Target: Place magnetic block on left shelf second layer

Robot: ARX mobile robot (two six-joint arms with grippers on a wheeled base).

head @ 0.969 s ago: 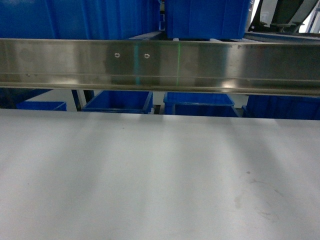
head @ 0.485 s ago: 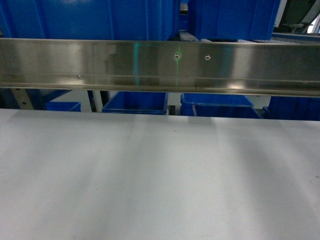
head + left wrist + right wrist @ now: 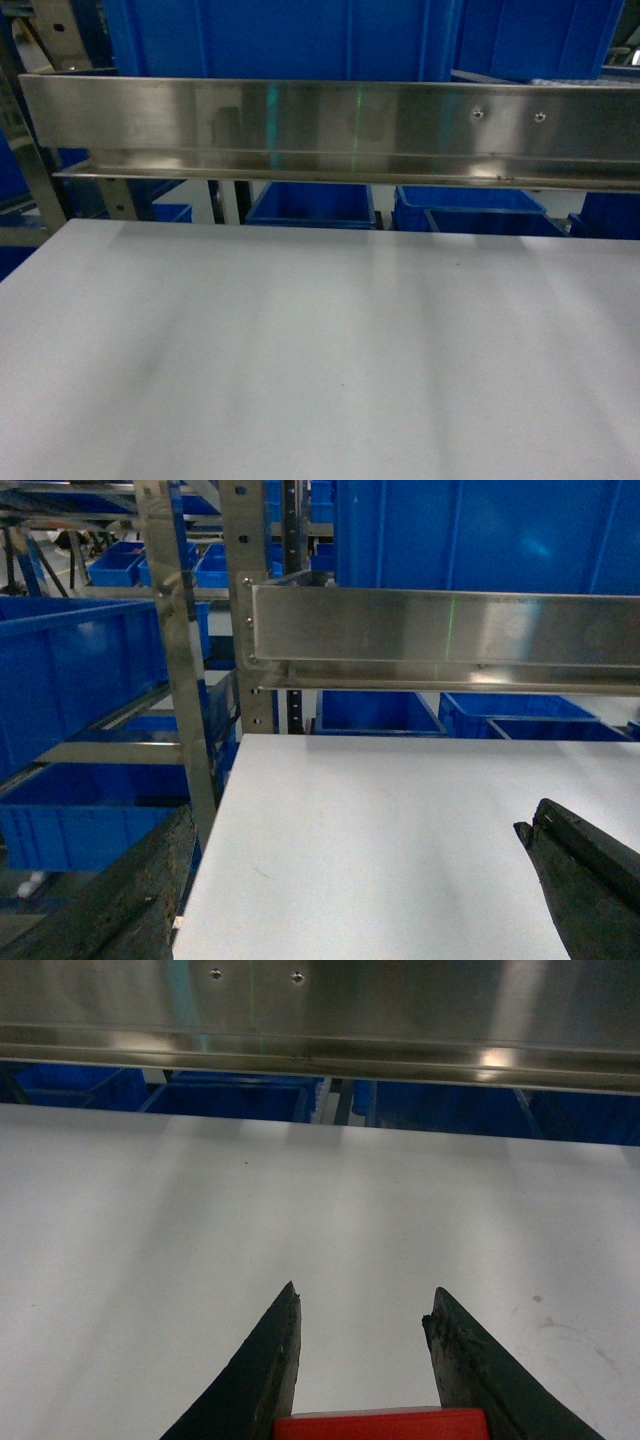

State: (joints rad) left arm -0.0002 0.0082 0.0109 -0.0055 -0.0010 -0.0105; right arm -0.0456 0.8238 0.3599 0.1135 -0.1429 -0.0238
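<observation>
The right pincer sat low over the white worktop, its two dark fingers splayed in a partial V with the magnetic block wedged red between their roots, so it looked gripped, though only the block's top edge showed; ahead of the tips ran the steel beam, with blue crates beneath it; the arm pointed level and forward. The left pincer showed two dark fingers at the frame's lower corners, so I could tell it was wide open; it carried nothing visible. The left shelf second layer lay off to the left, past the worktop's edge and the steel uprights; the block was on the far arm, so the carry had to swing left.
</observation>
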